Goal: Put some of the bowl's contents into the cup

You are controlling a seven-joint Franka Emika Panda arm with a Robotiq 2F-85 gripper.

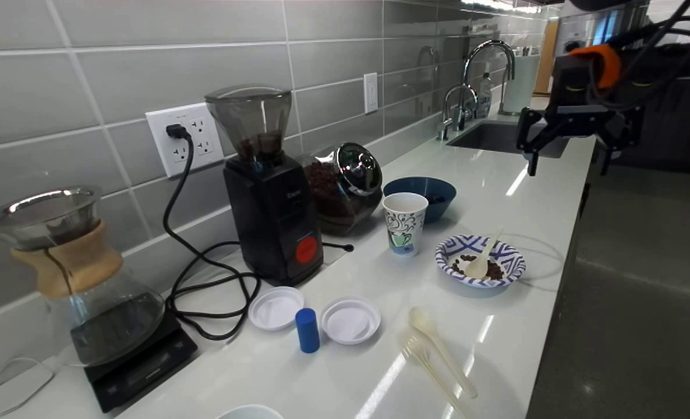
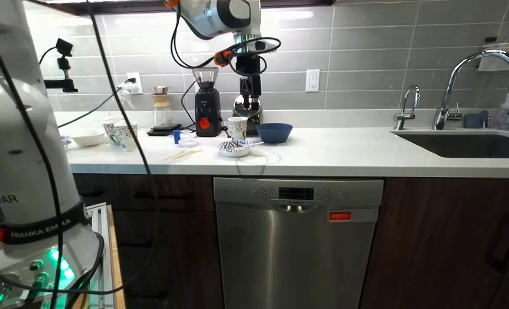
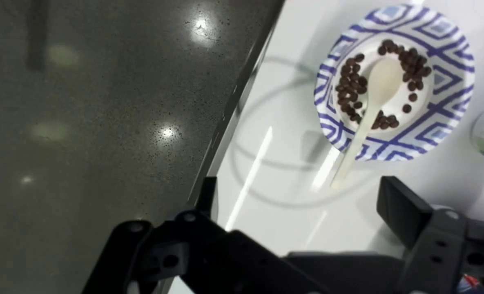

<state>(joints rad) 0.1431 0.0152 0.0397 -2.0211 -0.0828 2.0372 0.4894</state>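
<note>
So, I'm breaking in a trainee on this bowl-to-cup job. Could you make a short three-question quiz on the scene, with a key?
1. Besides the beans, what lies in the patterned bowl?
2. True or false: the gripper is open and holds nothing.
3. Choose: the plain bowl partly hidden behind the cup in an exterior view is (A) red, (B) dark blue, (C) yellow.

Key: 1. A pale spoon. 2. True. 3. B.

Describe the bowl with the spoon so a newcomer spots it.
On the counter, find the black grinder, then the paper cup right of it in both exterior views. Beside that cup, nearer the front edge, sits the blue-patterned bowl. Its pattern and spoon set it apart from the plain blue bowl.
</note>
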